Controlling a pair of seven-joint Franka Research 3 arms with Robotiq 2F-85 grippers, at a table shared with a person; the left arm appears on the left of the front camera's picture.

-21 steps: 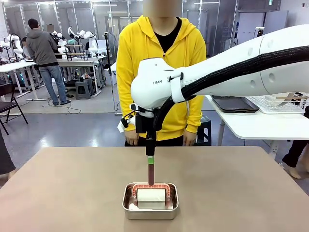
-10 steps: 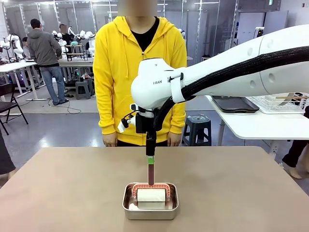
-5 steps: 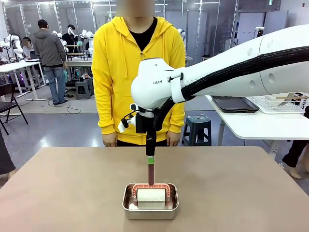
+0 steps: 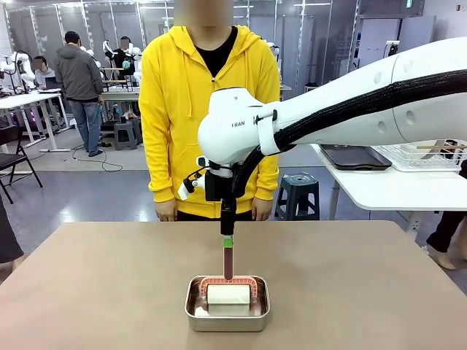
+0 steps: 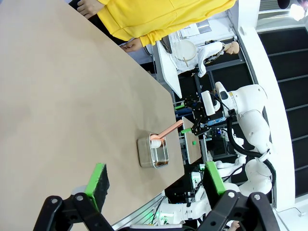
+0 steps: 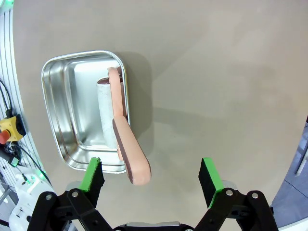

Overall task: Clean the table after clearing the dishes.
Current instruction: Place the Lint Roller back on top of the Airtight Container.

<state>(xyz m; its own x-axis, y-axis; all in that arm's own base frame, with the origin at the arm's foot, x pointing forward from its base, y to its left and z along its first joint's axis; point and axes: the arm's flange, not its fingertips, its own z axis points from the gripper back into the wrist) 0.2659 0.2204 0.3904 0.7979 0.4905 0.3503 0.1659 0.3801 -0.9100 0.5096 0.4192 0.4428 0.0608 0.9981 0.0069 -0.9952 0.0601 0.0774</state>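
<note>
Front view: right pincer [image 4: 228, 240] above pan [image 4: 227, 310]

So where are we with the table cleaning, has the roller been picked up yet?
Not yet, by the look of it: the tan table still carries the pan with the roller. In hand: the right gripper hangs open above the pink handle of the roller, which stands in the steel pan; nothing is gripped. The left gripper is open, off to the side. Left: grasping the roller and rolling the tabletop.
</note>
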